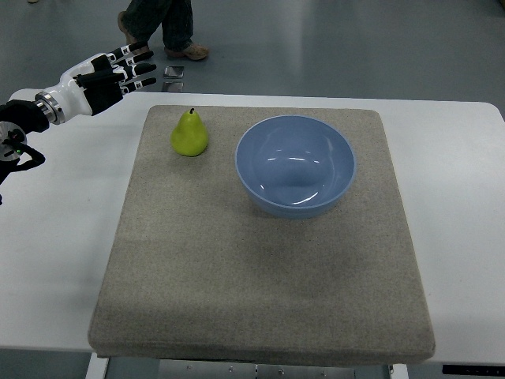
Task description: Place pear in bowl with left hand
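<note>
We note the small yellow-green pear (189,134) standing upright on the grey felt mat (260,300), just left of the empty pale blue bowl (295,164). Left hand (110,77) hovers over the white desk (63,237), well apart, fingers (138,69) extended, holding nothing. Risk: a sideways approach could topple or roll the pear; its tapered top may slip the grip.

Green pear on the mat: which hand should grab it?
Left. The left hand, fingers open, hovers just up-left of the green pear, which stands left of the empty blue bowl. No right arm is visible.
</note>
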You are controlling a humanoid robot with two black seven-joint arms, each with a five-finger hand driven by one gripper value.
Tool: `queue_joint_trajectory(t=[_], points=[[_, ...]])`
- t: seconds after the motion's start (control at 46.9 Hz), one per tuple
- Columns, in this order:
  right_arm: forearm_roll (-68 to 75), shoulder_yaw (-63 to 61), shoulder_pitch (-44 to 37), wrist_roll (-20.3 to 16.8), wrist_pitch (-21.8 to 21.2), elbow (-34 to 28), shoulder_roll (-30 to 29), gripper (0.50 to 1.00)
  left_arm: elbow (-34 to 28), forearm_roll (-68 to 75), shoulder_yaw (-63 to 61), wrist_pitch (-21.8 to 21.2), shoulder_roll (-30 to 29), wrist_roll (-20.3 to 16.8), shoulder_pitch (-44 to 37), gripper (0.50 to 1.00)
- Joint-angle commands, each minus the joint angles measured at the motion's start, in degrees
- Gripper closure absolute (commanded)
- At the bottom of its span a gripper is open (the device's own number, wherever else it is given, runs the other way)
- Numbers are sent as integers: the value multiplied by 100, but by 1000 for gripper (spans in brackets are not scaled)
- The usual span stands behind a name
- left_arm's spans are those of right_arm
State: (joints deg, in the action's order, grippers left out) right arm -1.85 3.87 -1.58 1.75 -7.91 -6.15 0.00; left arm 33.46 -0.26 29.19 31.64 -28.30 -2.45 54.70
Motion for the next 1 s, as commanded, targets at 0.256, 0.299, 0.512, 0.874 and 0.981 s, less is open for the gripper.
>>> queue_joint_trajectory(t=[0.256,0.299,0.512,0.874,0.981], points=[[0,0,0,0,0,0,0,574,37,17,-9,26,-9,-45,-3,500],[0,0,0,0,0,0,0,574,37,17,-9,53,-9,-45,-3,500],[0,0,0,0,0,0,0,574,29,-27,8,44,-9,-62,15,500],[0,0,0,0,0,0,0,574,-6,307,-71,141,-44,-203,41,500],[0,0,0,0,0,0,0,574,2,904,-71,132,-70,-203,68,500]])
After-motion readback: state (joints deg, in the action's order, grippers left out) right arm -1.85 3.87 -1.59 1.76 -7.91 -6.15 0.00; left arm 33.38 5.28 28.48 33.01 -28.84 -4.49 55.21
